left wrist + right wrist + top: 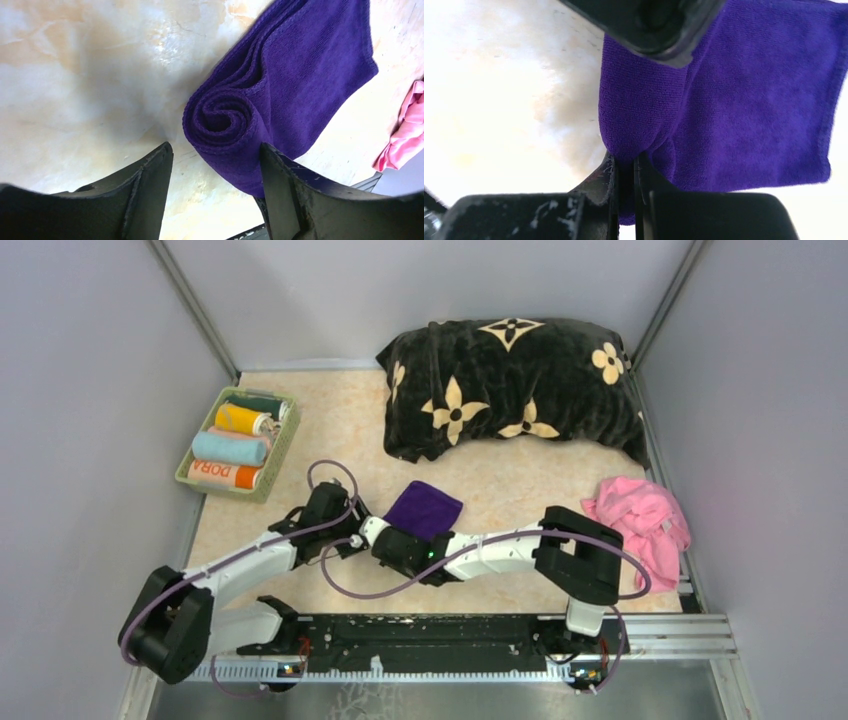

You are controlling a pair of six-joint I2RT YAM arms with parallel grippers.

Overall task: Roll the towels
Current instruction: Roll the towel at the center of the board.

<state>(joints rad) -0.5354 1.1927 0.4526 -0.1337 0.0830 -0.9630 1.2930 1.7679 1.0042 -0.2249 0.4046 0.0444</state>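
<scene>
- A big black plush cushion (510, 390) with beige flower motifs lies across the far end of the table, reaching its right edge.
- A light green basket (285, 445) with slotted walls stands in the far left corner, set at a slant, well apart from the cushion.
- The table (520, 480) has a glossy beige top with a marbled pattern.
- Plain grey walls (90, 390) close the table in on the left, far and right sides.
- A black rail (430, 635) runs along the near edge, with a silver metal track (670, 635) continuing to its right.

Purple towel (425, 508) half rolled at centre.
A pink towel (640, 525) is left crumpled at 3 o'clock; five rolled towels (235, 445) are packed at 10 o'clock.
</scene>
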